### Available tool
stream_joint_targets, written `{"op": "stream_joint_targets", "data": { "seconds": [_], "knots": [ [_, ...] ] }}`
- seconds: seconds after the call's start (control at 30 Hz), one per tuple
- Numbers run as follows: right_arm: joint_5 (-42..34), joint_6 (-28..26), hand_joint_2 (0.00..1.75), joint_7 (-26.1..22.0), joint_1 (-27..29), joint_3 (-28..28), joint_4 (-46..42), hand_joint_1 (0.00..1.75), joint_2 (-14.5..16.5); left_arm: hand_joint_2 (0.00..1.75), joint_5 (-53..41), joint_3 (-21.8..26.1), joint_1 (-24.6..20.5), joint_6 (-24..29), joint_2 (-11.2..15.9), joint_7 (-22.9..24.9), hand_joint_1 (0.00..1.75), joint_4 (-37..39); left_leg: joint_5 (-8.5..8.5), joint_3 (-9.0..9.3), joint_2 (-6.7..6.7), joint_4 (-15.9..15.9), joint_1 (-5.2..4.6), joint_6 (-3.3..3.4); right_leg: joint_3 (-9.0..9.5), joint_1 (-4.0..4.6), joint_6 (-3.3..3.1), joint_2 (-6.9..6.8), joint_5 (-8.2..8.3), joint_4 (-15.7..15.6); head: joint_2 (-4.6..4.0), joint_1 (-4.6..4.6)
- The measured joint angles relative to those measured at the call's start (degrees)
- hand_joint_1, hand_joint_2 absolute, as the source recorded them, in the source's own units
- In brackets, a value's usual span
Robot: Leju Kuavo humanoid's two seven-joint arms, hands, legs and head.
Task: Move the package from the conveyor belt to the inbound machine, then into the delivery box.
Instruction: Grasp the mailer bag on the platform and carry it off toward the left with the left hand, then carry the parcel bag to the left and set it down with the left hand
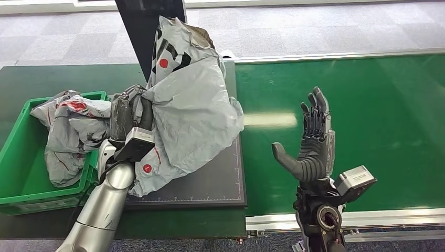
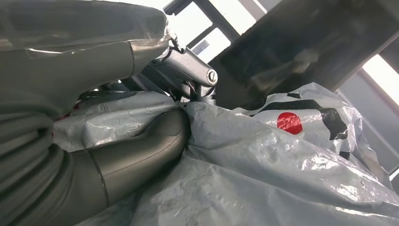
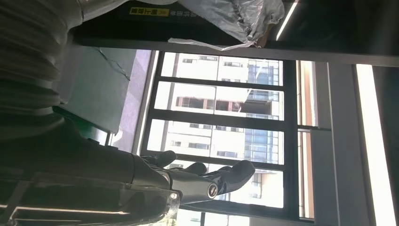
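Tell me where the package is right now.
In the head view, the grey package is gripped by the left hand over the black inbound machine platform, right of the green bin.

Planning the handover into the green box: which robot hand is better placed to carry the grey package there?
The left robot hand: it already grips the grey package over the black platform, beside the green box. The right robot hand hovers open above the conveyor belt.
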Motion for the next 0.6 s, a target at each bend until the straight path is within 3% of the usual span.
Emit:
{"op": "stream_joint_targets", "data": {
  "seconds": [0.23,0.4,0.5,0.6],
  "knots": [
    [-0.02,-0.58,1.75,0.04,0.28,-0.28,-0.34,0.00,-0.05,1.75,2.23,0.45,1.56,1.47,0.45,-1.47,1.75,-5.18,0.01,0.01,0.01,0.00,0.00,0.00,-0.01,0.00,0.00,0.02,0.01,0.01,0.00,0.01],
    [-0.14,-2.33,1.75,0.01,2.54,-1.26,-2.09,0.00,-0.27,1.75,6.45,3.60,6.21,5.84,0.55,-2.79,1.75,-15.92,-0.02,-0.09,0.02,0.00,0.01,-0.01,-0.12,0.01,0.01,0.03,-0.03,0.01,0.00,0.01],
    [0.19,-2.25,1.75,-0.17,4.29,-2.02,-3.75,0.00,-0.30,1.75,0.99,6.61,8.31,9.26,0.73,0.10,1.75,-20.72,-0.03,-0.17,0.01,-0.01,0.01,-0.01,-0.17,0.01,0.01,0.02,-0.04,0.00,0.00,0.01],
    [1.33,-1.66,1.75,-0.02,5.14,-2.21,-5.17,0.00,-0.28,1.75,-7.31,10.90,7.78,10.90,1.62,6.19,1.75,-20.09,0.00,-0.14,0.02,-0.02,0.00,-0.02,-0.16,0.01,-0.01,0.02,-0.02,-0.01,0.00,0.02]
  ]
}}
